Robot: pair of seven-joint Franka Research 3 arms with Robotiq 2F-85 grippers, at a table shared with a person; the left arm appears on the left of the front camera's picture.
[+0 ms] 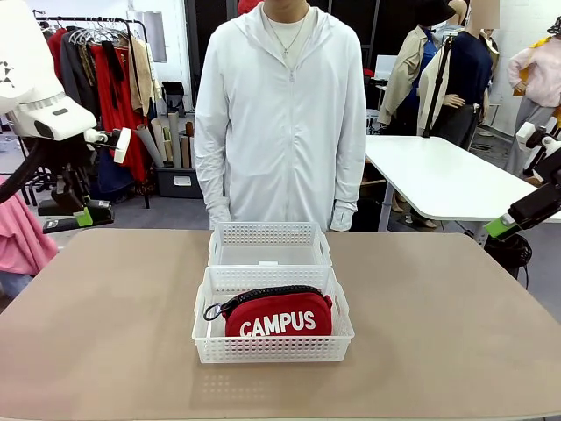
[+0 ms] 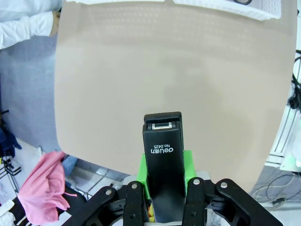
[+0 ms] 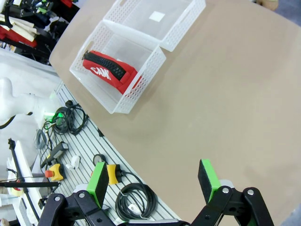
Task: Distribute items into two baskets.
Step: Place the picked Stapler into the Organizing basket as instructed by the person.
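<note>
Two white lattice baskets stand end to end in the middle of the table. The near basket [image 1: 272,349] [image 3: 141,84] holds the red CAMPUS pouch [image 1: 279,317] [image 3: 110,71], lying flat. The far basket [image 1: 267,233] [image 3: 181,34] has nothing in it. My left gripper [image 1: 83,217] [image 2: 164,164] hovers off the table's left edge, shut on the black stapler [image 2: 163,141], which sticks out between the green pads. Off the table's right edge, my right gripper [image 1: 513,219] [image 3: 154,181] is open with nothing between its fingers.
A person in a white jacket [image 1: 280,114] stands at the far edge, just behind the baskets, hands down. A basket corner [image 2: 256,9] shows at the top of the left wrist view. Cables [image 3: 134,197] lie on a slatted rack below the table's near edge.
</note>
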